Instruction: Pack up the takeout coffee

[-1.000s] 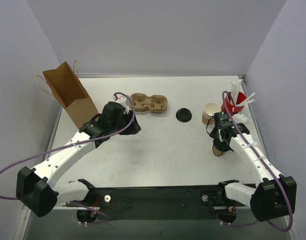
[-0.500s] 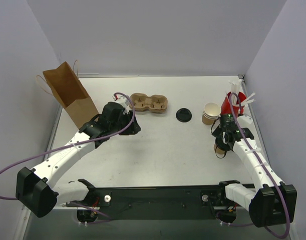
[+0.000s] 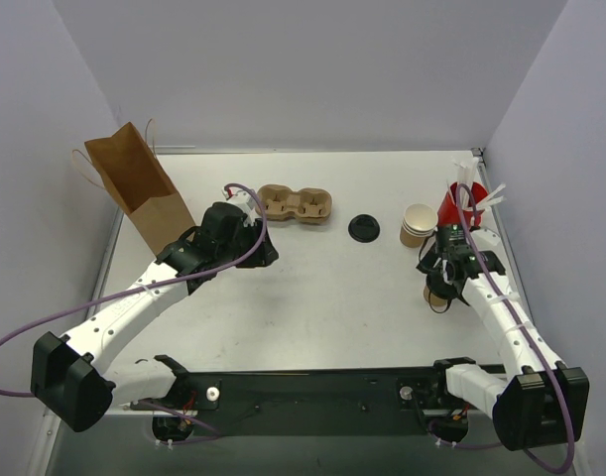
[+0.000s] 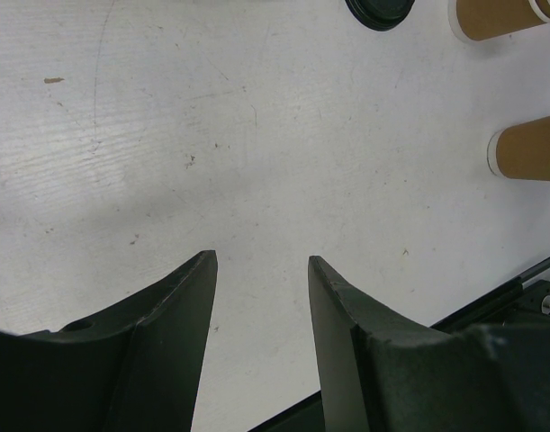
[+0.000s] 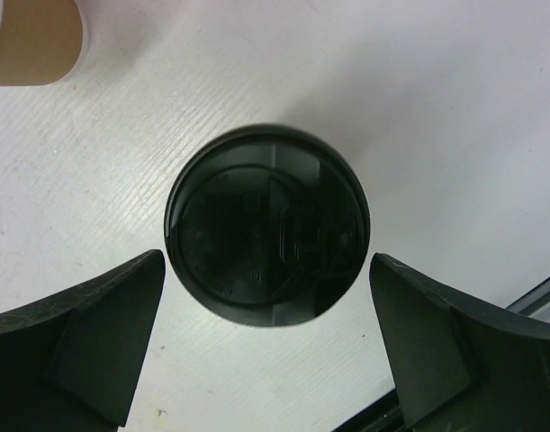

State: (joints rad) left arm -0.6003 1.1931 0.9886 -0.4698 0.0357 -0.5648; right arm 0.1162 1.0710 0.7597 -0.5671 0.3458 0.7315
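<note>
The coffee cup (image 5: 267, 236) with its black lid stands on the table (image 3: 322, 297) just to the near side of the stack of cups (image 3: 418, 224), with the right gripper (image 5: 265, 261) spread wide around it without touching, while the left gripper (image 4: 262, 261), well left of that stack, hangs half-spread and empty.

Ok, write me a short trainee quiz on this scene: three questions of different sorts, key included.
1. True or false: the right gripper is clamped on the takeout coffee.
2. Seen from above, what lies between the cup carrier and the stack of tan cups? A) a loose black lid B) a red cup C) a paper bag
3. What is the left gripper holding?
Key: 1 false, its jaws stand open on either side of the cup, not touching it. 2 A. 3 nothing, its jaws are open over the table.
</note>
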